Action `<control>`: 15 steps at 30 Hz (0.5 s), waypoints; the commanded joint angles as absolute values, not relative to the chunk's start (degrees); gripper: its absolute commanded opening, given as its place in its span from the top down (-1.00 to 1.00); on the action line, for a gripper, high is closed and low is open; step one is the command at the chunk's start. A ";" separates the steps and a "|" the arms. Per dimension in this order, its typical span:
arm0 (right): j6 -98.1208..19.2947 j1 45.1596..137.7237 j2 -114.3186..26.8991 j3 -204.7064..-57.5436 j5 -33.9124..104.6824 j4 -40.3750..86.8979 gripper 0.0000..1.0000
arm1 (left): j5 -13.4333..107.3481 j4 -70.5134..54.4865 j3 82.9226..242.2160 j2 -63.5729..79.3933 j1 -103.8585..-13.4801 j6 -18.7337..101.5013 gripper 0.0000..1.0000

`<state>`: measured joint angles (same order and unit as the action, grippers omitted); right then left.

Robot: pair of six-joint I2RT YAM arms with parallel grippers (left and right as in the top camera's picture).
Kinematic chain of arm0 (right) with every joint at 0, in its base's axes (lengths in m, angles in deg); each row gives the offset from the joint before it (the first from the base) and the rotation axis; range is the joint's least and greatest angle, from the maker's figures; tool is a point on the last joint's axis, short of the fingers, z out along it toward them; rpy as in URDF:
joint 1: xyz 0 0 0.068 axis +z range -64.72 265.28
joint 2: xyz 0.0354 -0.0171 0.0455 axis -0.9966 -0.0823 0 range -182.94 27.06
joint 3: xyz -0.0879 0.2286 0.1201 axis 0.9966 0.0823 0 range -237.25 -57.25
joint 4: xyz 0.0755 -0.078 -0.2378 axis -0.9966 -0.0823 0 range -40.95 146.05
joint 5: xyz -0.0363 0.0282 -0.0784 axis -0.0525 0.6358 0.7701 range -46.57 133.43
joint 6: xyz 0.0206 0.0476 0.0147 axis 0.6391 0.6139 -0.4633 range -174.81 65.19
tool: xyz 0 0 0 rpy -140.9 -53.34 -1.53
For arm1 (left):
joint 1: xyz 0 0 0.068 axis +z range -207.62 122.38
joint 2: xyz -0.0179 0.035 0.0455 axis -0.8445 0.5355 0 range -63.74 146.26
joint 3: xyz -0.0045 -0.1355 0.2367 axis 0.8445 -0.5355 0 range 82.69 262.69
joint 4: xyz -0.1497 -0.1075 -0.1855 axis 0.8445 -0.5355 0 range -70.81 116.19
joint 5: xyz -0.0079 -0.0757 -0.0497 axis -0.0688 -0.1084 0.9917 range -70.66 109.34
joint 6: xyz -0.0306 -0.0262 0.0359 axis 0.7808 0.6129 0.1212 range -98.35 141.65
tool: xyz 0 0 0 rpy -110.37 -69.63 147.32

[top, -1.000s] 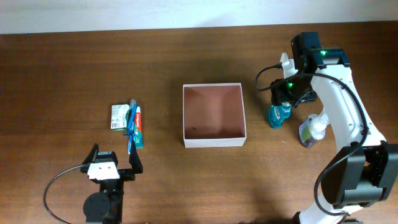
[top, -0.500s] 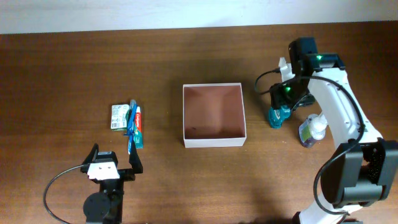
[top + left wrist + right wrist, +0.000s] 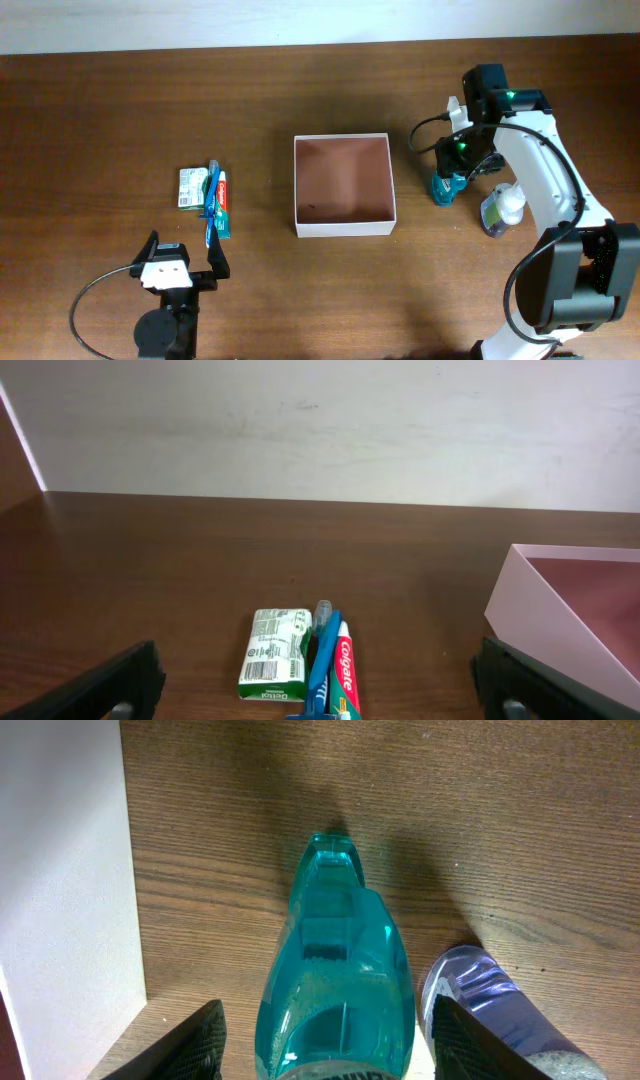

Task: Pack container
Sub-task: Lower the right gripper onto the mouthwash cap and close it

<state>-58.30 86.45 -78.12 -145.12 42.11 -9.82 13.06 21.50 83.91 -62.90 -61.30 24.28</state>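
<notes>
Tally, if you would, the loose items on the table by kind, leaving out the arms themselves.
container: 1
bottles: 2 (teal bottle, purple bottle)
toothpaste tube: 1
toothbrush: 1
green-and-white packet: 1
Total: 6

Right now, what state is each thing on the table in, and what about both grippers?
Square white-walled container: open-topped, nothing packed.
Clear teal bottle: standing, not gripped.
Purple pump bottle: standing, untouched.
Red-and-white toothpaste tube: lying flat.
Blue toothbrush: lying on the tube.
Green packet: lying flat.
Left gripper: open, empty.
Right gripper: open, straddling the teal bottle.
</notes>
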 commanded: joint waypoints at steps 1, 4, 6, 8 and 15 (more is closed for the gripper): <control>-58.43 86.78 -78.47 -144.56 42.61 -9.58 -0.16 | 12.45 21.68 83.47 -63.40 -61.15 24.63 -0.99; -58.41 86.78 -78.47 -144.56 42.61 -9.49 -0.07 | 12.45 21.66 83.47 -63.40 -61.15 24.63 -0.99; -58.41 86.78 -78.47 -144.56 42.61 -9.53 -0.04 | 12.45 21.68 83.47 -63.40 -61.15 24.63 -0.99; -58.43 86.78 -78.47 -144.56 42.61 -9.56 0.01 | 12.45 21.66 83.47 -63.40 -61.15 24.63 -0.99; -58.41 86.78 -78.47 -144.56 42.61 -9.91 0.17 | 12.45 21.68 83.47 -63.40 -61.15 24.63 -0.99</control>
<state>-58.28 86.45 -78.12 -145.12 42.13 -9.71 13.04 21.50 83.91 -62.90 -61.30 24.30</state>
